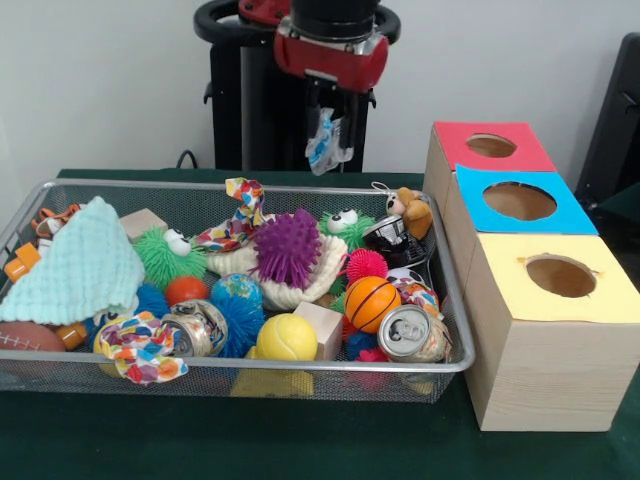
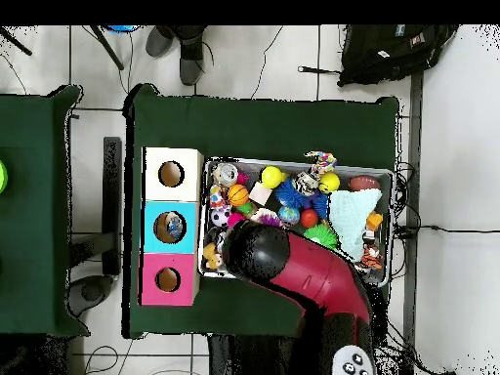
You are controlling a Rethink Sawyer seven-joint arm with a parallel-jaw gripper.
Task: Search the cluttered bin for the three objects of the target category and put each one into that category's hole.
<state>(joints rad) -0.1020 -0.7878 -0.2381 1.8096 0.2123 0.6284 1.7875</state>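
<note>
My gripper hangs from the red and black arm above the far rim of the wire-mesh bin. It is shut on a small crumpled clear bottle with a bluish label, held well above the clutter. The blue-panelled hole lies to the right in the wooden box. Overhead, the arm's wrist hides the gripper and bottle over the bin's near side. Something pale shows inside the blue hole. No other clear bottle shows in the bin.
The box also has a red-panelled hole and a yellow-panelled hole. The bin holds metal cans, a mint cloth, a purple spiky ball, balls, wooden blocks and soft toys.
</note>
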